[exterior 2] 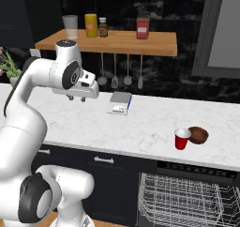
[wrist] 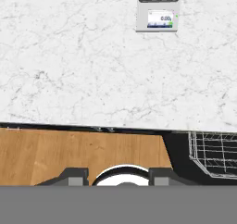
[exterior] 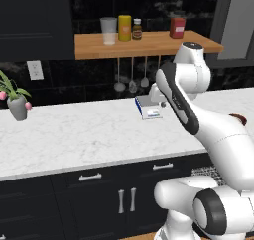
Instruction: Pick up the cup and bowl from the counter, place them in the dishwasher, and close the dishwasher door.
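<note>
Hovering above the middle of the surface (exterior 2: 140, 123), the end effector (exterior 2: 77, 98) is empty, and its two fingertips (wrist: 76, 177) stand apart with only air between them. The red cup (exterior 2: 181, 139) and the dark bowl (exterior 2: 198, 135) sit just beside each other near the front edge of the surface, toward its right end, well apart from the end effector. Right below them the dishwasher (exterior 2: 187, 193) is open, with its wire rack (exterior 2: 192, 198) pulled out. A small scale (exterior 2: 121, 102) lies near the back edge of the surface, and a vase with flowers (exterior: 17, 105) stands at the left end.

I think nothing is picked yet, so the reach to the right comes first. The risk is there: cup and bowl are so close that a finger which descends on the cup may push the bowl, or tip the light cup over. Both stand close to the front edge, so a push could send one down onto the rack or the floor.
</note>
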Controlling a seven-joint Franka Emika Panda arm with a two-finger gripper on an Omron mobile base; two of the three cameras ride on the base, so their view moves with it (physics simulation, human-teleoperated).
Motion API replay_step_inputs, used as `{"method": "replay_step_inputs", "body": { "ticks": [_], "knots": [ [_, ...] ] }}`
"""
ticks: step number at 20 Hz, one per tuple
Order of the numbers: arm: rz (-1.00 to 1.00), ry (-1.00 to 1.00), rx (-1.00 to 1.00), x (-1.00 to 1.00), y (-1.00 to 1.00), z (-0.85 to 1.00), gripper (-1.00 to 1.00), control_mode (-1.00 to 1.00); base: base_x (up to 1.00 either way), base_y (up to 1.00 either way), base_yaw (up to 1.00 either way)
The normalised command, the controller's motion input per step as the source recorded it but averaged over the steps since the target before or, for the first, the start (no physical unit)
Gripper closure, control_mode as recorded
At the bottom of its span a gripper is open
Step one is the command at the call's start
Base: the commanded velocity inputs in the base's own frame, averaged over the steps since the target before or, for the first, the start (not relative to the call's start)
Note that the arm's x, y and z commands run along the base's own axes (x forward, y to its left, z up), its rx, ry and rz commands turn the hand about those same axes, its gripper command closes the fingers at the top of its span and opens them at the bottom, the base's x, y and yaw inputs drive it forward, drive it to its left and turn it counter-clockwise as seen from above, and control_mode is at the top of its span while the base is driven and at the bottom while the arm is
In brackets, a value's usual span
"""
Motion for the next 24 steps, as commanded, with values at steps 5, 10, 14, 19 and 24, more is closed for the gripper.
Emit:
{"method": "replay_step_inputs", "body": {
  "ticks": [5, 10, 14, 19, 24],
  "knots": [
    [-0.06, 0.02, 0.0, -0.02, -0.18, -0.01, -1.0, -1.0, 0.0, 0.0, 0.0],
    [-0.07, 0.0, 0.02, -0.17, -0.54, 0.0, -1.0, -1.0, 0.0, 0.0, 0.0],
    [-0.22, 0.0, 0.01, -0.42, -0.55, -0.11, -1.0, -1.0, 0.0, 0.0, 0.0],
    [-0.18, 0.23, -0.1, -0.07, -0.43, -0.41, -1.0, -1.0, 0.0, 0.0, 0.0],
    [-0.22, 0.2, -0.03, 0.1, -0.66, -0.3, -1.0, -1.0, 0.0, 0.0, 0.0]
  ]
}}
